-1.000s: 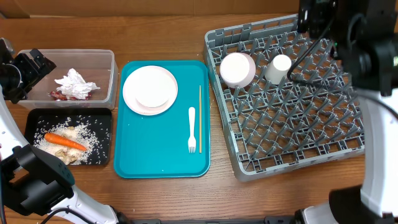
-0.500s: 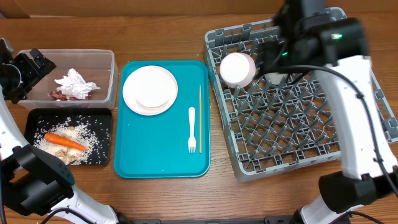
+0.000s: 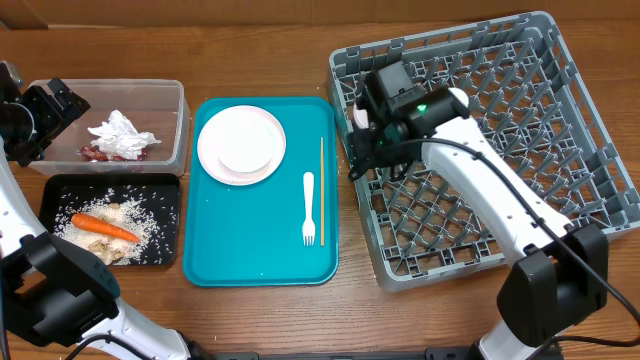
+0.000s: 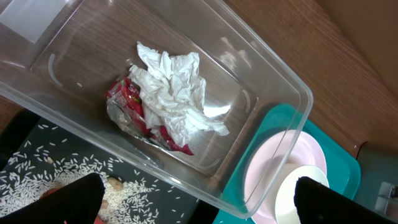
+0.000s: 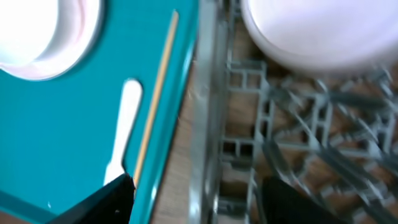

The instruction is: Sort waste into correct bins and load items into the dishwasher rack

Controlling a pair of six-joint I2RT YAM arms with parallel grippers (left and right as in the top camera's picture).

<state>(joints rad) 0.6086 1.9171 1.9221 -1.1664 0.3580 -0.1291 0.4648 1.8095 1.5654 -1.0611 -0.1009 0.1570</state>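
Observation:
My right gripper (image 3: 362, 150) hangs open over the left wall of the grey dishwasher rack (image 3: 520, 150), holding nothing. In the right wrist view its jaws (image 5: 199, 202) straddle that wall, with a white bowl (image 5: 317, 31) in the rack just beyond. On the teal tray lie a white fork (image 3: 309, 208), a wooden chopstick (image 3: 321, 190) and a white dish on a pink plate (image 3: 241, 144). My left gripper (image 3: 40, 115) is open above the left end of the clear tub (image 3: 172, 95), which holds a napkin (image 4: 177, 87) and a red wrapper (image 4: 134, 102).
The black tray (image 3: 50, 190) in front of the tub holds a carrot (image 3: 103, 227), rice and beige scraps. The teal tray (image 3: 260, 250) fills the table's middle, close to the rack's left wall. My right arm crosses the rack's front half.
My right arm has swung from the rack's far right corner to its left edge, and its jaws have narrowed somewhat. It now covers the bowl and cup from overhead. The left arm has not moved.

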